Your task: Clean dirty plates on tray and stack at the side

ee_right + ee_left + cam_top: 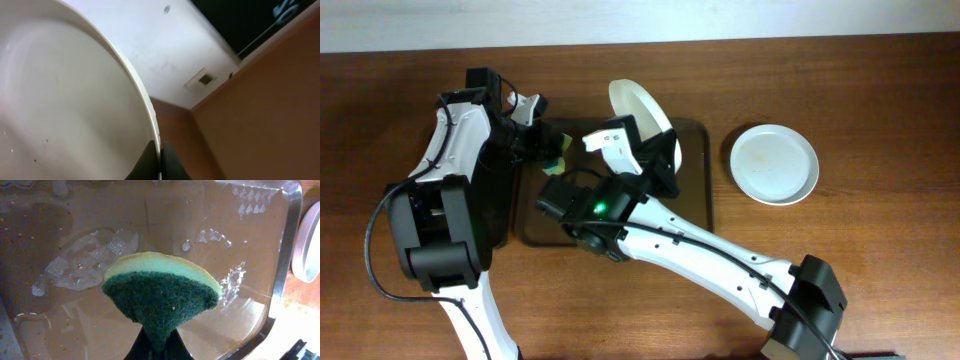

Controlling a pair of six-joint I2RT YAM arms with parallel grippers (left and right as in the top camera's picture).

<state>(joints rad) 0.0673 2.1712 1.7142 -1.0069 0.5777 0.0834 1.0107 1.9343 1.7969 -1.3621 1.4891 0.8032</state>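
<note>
While one plate (775, 163) sits beside the tray (695, 185) at three o'clock, apparently done, the right gripper (161, 161) pinches a second plate (638, 108) tilted over the tray's twelve o'clock edge; the left gripper (157, 347) clamps a sponge (160, 292). Wiping and stacking are left to do.

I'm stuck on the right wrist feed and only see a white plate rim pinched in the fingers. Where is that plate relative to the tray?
Observer: The plate in the right hand is tilted up on edge over the far side of the tray.
Operator: What's the left hand doing?
Observer: The left hand holds a green-and-yellow sponge above the tray, apart from the plate.
Operator: Any plate set aside?
Observer: Yes, a second plate lies flat on the table, right of the tray.
</note>
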